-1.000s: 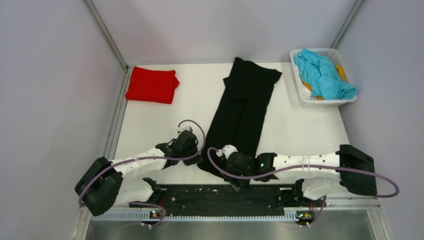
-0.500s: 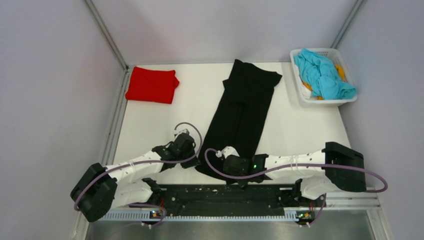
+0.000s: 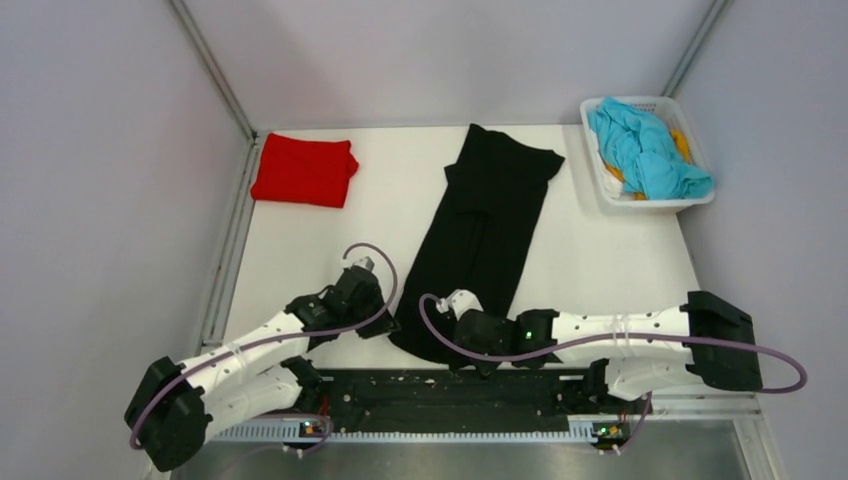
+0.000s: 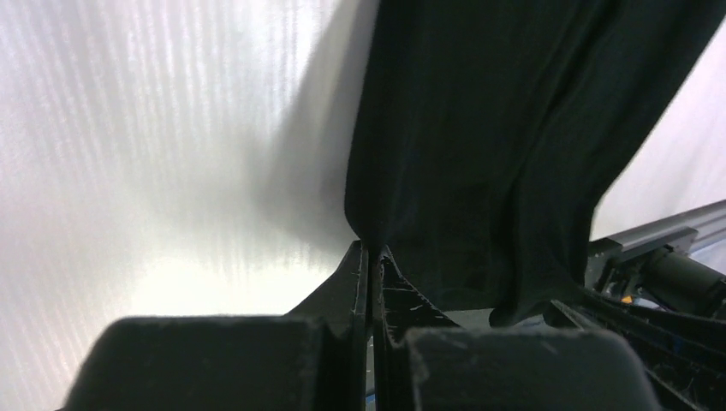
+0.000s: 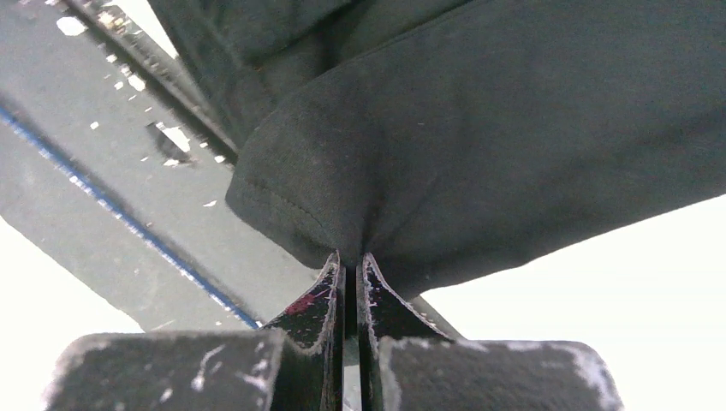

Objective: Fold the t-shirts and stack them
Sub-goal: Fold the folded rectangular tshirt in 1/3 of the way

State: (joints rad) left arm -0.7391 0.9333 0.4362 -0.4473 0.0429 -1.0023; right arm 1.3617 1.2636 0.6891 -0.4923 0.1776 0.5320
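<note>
The left gripper (image 4: 370, 248) is pinched tight on the near left corner of the black shirt (image 4: 496, 128), its fingers meeting with only cloth between them. The right gripper (image 5: 349, 257) is clamped the same way on the shirt's near right corner, and the hem bunches up from its tips. That corner sits over the dark rail (image 5: 103, 128) at the shirt's near end.

From both grippers the black shirt runs away as a long strip folded lengthwise, flat on the table (image 3: 310, 260). A folded red shirt (image 3: 303, 171) lies left of the black shirt's far end, well apart from it. Right of that far end, near but not touching, stands a white basket (image 3: 660, 205) holding a crumpled blue shirt (image 3: 645, 150).
</note>
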